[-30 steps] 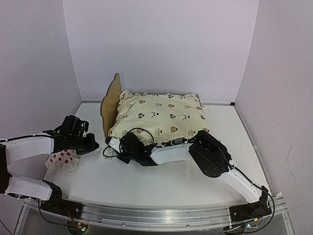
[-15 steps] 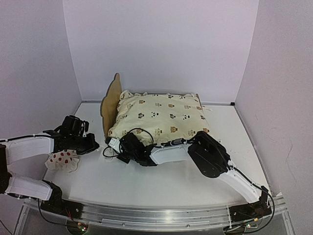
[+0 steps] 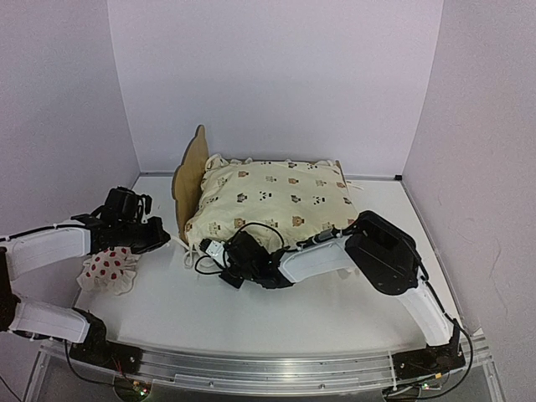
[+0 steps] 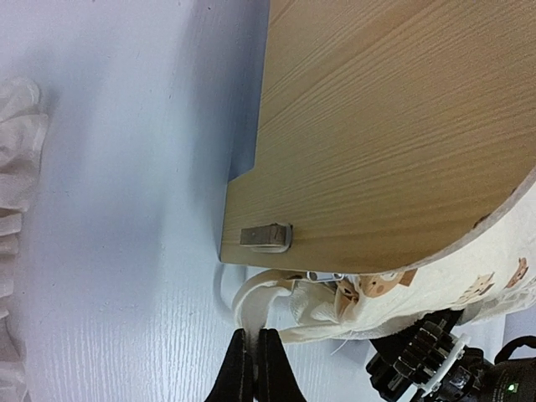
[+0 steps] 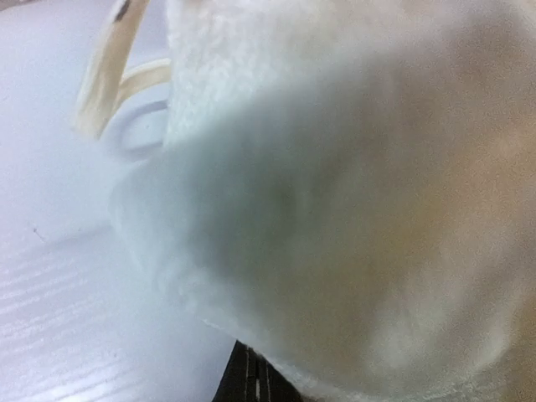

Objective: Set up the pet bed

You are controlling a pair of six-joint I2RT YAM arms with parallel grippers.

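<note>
White tabletop between lilac walls holds the cushioned pet bed; left claw and right claw are both closed.

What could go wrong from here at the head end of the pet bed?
1. The right gripper is shut against the cushion corner; if fabric is caught, pulling back may drag the cushion off the pet bed.
2. The left gripper is shut right by the headboard; a push could shift the bed.
3. The spotted pillow lies below the left arm and may be swept.
</note>
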